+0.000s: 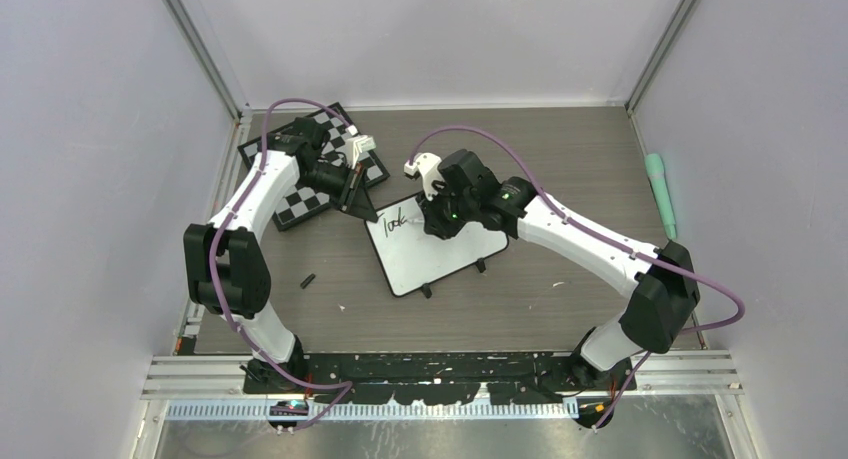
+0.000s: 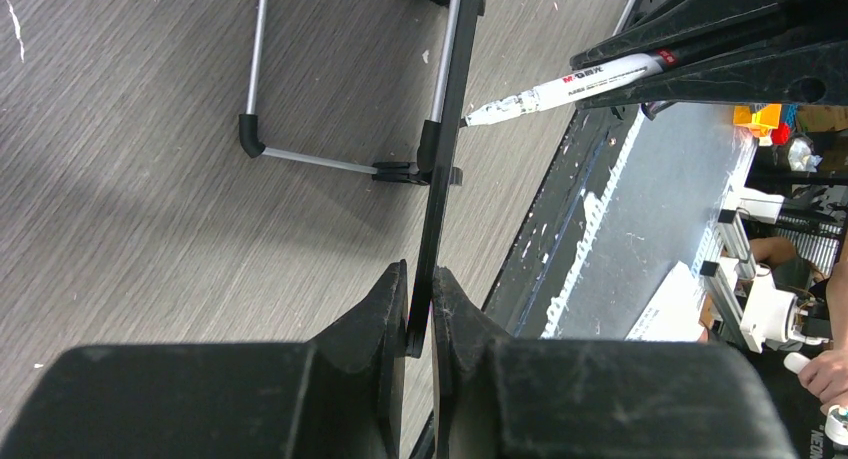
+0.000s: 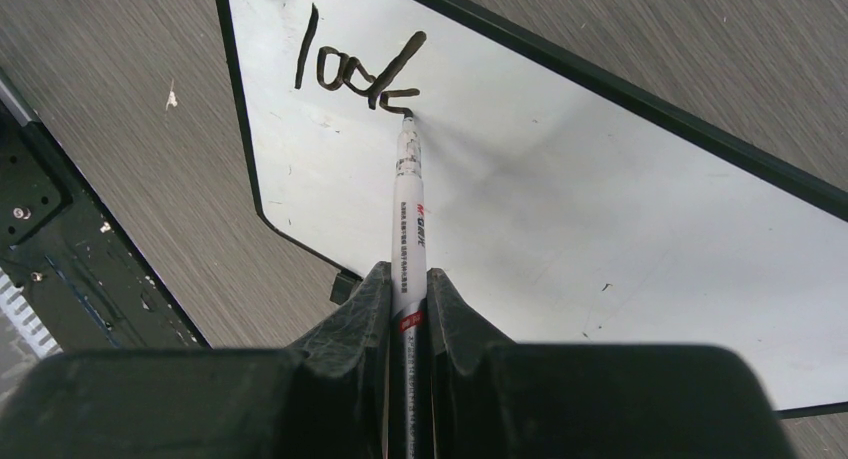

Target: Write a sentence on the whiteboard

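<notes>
Whiteboard (image 1: 432, 257) sits near the middle of the bench (image 1: 560, 169), turned at an angle to its edges. Left gripper (image 2: 420, 309) is clamped tight on the board's thin black frame at the far left corner. Right gripper (image 3: 408, 279) is closed around a white marker (image 3: 408, 204), whose tip touches the board. Sentence (image 3: 358, 71) is barely begun, just a few black letters near that corner. Chessboard (image 1: 305, 204) lies toward the bench's far left corner, a teal stick (image 1: 660, 194) near the right edge.
</notes>
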Robot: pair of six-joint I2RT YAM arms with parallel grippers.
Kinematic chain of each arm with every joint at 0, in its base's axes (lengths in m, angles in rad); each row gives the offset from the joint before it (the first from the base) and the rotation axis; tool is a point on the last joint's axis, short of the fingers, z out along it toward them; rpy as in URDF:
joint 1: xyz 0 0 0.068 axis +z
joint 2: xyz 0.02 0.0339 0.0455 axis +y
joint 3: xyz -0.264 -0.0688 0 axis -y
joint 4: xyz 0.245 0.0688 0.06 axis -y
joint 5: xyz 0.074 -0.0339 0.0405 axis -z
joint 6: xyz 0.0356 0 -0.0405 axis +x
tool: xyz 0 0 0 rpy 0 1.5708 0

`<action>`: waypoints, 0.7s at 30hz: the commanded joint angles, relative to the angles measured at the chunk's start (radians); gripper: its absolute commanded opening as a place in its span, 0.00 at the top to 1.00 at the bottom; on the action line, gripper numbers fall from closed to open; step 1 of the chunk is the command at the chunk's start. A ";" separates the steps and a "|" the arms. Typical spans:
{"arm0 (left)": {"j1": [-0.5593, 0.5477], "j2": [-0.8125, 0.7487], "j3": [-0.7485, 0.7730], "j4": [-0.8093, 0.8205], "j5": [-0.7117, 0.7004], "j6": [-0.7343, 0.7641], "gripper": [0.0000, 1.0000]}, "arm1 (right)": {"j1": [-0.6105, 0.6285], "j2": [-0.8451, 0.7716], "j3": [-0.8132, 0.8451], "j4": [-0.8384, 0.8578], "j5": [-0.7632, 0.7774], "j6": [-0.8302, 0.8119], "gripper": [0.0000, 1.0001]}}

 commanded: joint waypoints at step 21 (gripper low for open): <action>-0.003 -0.046 -0.001 -0.004 0.005 -0.015 0.99 | -0.011 -0.001 0.047 0.026 0.032 -0.007 1.00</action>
